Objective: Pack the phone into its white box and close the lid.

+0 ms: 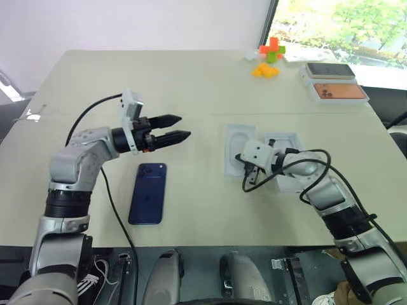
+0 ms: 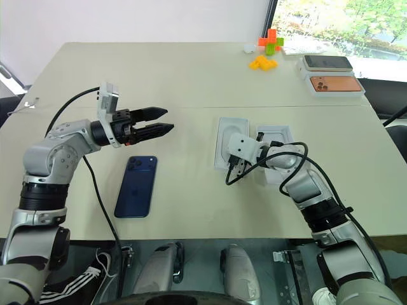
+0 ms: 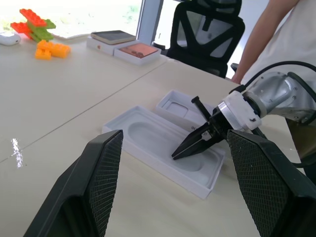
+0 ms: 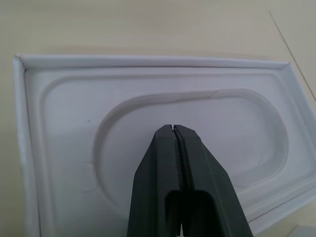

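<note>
The right gripper has its two black fingers pressed tight together, holding nothing, tips angled down into the oval recess of the white box, touching or just above its moulded floor; which, the views do not settle. Just beyond that gripper's wrist, on the side away from the left arm, lies the lid, open side up, just beside the box. The left gripper hangs above the table with its fingers spread wide and empty, pointing level toward the box and well apart from it. Below it, nearer the robot, the phone lies flat on the table, glossy back up, camera bump at the far corner. Well beyond the right gripper, at the far edge, sit a dark-topped box, an orange-topped box and coloured toy bricks. A person stands past the table beside a black office chair.
</note>
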`<state>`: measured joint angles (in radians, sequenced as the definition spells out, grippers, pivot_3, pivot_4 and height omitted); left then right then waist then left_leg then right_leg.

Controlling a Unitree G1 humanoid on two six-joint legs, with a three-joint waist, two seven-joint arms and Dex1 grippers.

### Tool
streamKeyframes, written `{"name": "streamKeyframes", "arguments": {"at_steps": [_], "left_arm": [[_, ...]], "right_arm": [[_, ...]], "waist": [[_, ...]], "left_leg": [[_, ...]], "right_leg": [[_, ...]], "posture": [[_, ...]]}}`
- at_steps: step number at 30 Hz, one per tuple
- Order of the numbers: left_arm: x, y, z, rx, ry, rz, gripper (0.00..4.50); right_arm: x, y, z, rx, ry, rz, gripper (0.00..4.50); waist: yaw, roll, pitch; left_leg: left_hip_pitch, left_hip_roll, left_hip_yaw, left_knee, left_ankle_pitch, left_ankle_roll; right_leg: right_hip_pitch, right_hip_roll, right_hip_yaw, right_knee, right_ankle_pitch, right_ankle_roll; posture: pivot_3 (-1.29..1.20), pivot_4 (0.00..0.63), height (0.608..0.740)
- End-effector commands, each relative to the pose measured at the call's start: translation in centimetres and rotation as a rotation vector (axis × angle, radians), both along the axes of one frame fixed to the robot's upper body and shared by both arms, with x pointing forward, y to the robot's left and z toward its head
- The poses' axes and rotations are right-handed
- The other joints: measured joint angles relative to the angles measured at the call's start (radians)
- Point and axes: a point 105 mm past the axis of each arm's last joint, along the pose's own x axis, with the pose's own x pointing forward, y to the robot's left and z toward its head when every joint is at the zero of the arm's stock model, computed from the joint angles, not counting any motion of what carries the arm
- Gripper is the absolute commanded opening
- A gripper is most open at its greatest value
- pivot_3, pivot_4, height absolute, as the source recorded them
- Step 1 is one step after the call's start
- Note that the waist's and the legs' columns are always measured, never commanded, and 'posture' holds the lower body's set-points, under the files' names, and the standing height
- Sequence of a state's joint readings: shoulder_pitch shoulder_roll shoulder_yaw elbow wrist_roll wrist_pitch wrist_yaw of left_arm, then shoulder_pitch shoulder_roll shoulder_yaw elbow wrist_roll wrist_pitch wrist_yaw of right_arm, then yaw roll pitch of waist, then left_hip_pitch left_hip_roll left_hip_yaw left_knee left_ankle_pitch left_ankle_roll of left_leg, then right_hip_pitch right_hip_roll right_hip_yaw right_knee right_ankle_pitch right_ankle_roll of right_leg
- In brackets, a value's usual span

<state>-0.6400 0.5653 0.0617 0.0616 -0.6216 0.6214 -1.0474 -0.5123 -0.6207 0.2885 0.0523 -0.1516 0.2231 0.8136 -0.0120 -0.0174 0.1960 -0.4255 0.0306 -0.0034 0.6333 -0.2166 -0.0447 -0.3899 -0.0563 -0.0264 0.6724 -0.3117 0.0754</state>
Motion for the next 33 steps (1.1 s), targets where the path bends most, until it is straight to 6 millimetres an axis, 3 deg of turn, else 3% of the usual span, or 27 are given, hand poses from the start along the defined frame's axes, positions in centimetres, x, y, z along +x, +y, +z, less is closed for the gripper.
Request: {"name": "streamKeyframes", "arguments": {"at_steps": [1, 9, 14, 18, 23, 26, 33], "left_arm": [[-0.6, 0.2, 1.4, -0.012, -0.056, -0.012, 3.55], [0.0, 1.2, 1.0, -0.008, -0.036, 0.031, 3.55], [0.4, 2.1, 0.1, 0.007, 0.011, 0.064, 3.55], [-0.7, 2.7, 0.1, 0.004, 0.017, 0.017, 3.55], [-1.0, 4.0, -0.5, 0.05, -0.003, 0.044, 3.55], [-1.2, 4.0, -0.7, 0.065, 0.0, 0.035, 3.55], [-1.3, 4.8, -0.4, 0.047, 0.039, 0.065, 3.55]], "right_arm": [[0.3, 0.0, 2.3, 0.082, -0.028, -0.011, 0.05], [-0.1, -1.1, 7.9, 0.415, -0.001, -0.014, 0.05], [-2.5, -0.4, 8.3, 0.485, 0.076, 0.058, 0.05], [-4.8, 0.5, 8.6, 0.52, 0.117, 0.137, 0.05], [-5.7, 1.0, 8.9, 0.556, 0.134, 0.16, 0.05], [-5.7, 1.3, 8.6, 0.564, 0.171, 0.162, 0.87], [-5.4, 2.2, 8.7, 0.549, 0.124, 0.169, 4.44]], "waist": [[0.0, 0.0, 0.0], [0.001, 0.0, 0.0], [0.001, 0.0, 0.0], [-0.002, 0.0, 0.0], [0.0, 0.0, 0.0], [0.004, 0.0, 0.0], [-0.001, 0.0, 0.0]], "left_leg": [[0.0, 0.0, 0.0, 0.0, 0.0, 0.0], [0.0, 0.0, 0.0, 0.001, 0.0, 0.0], [0.0, 0.0, 0.0, 0.001, 0.0, 0.0], [0.0, 0.001, 0.0, 0.001, 0.0, 0.0], [0.001, 0.001, 0.0, 0.001, 0.0, 0.0], [0.001, 0.001, -0.001, 0.002, 0.001, 0.001], [0.001, 0.001, 0.0, 0.003, 0.002, 0.001]], "right_leg": [[0.0, 0.0, 0.0, 0.0, 0.0, 0.0], [0.0, 0.0, 0.0, 0.001, 0.0, -0.001], [0.0, 0.0, 0.0, 0.001, 0.0, -0.001], [0.0, 0.0, 0.0, 0.001, 0.0, -0.001], [0.0, 0.0, 0.0, 0.002, 0.001, -0.001], [0.0, 0.001, 0.0, 0.003, 0.001, -0.002], [0.0, 0.001, 0.0, 0.003, 0.001, -0.003]], "posture": [[0.0, 0.15, 0.739], [0.0, 0.15, 0.739], [0.0, 0.15, 0.739], [0.0, 0.15, 0.739], [0.0, 0.15, 0.739], [0.0, 0.15, 0.739], [0.0, 0.15, 0.739]]}}
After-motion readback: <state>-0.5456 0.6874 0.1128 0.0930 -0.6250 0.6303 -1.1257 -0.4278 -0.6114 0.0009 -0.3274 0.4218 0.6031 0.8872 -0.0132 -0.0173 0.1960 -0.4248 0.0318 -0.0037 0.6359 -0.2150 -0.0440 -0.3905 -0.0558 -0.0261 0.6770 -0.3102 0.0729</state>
